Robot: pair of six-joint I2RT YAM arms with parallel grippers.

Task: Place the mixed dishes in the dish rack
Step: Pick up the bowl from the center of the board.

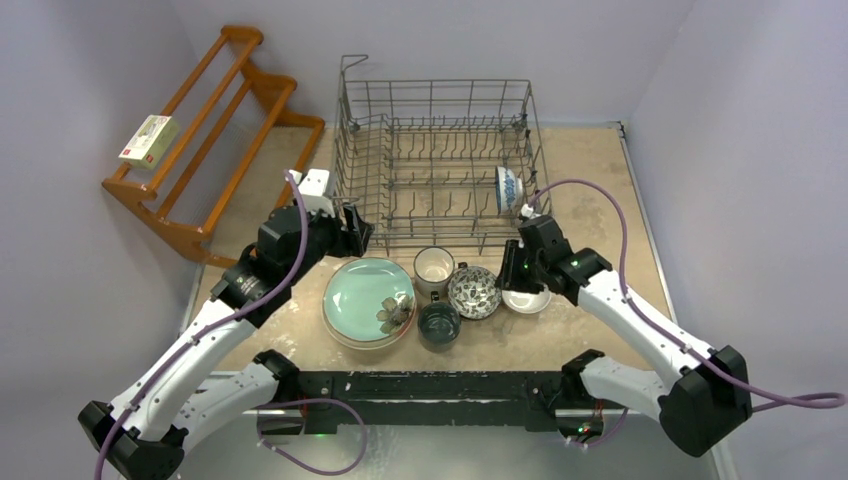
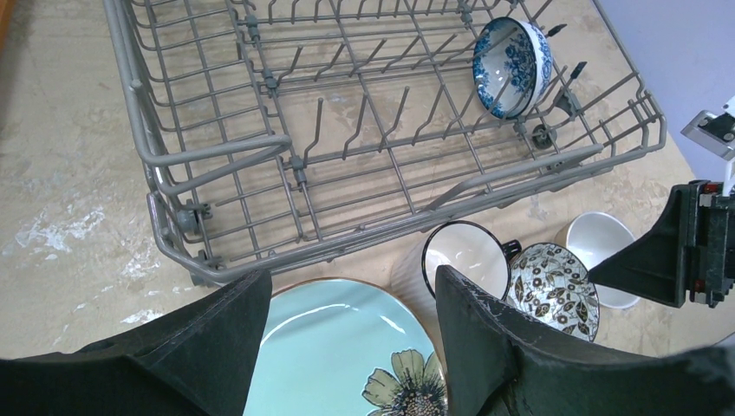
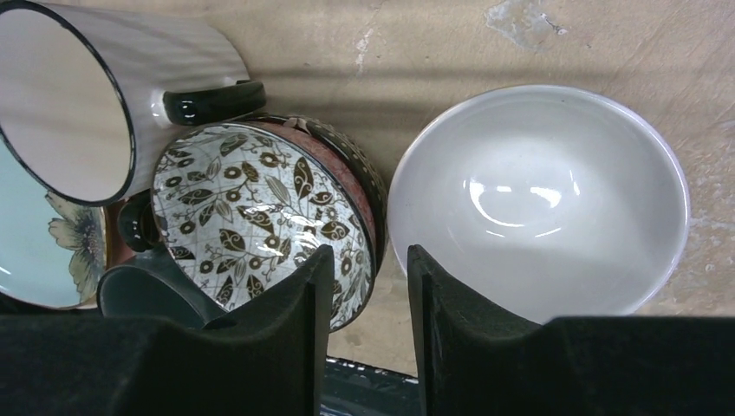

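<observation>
White bowl (image 3: pixel 537 199) rim approach
The right fingers (image 3: pixel 416 264) are narrowly spread at the bowl's near rim, ready for a rim pinch; no grip is confirmed. The left fingers (image 2: pixel 451 299) are spread over the plate (image 2: pixel 347 329), with the rack (image 2: pixel 225 147) just beyond them.

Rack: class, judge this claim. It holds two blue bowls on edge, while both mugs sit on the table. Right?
Not quite. The top view shows one blue bowl on edge in the rack, not two. Both mugs, the white mug and the dark mug, do sit on the table.
</observation>
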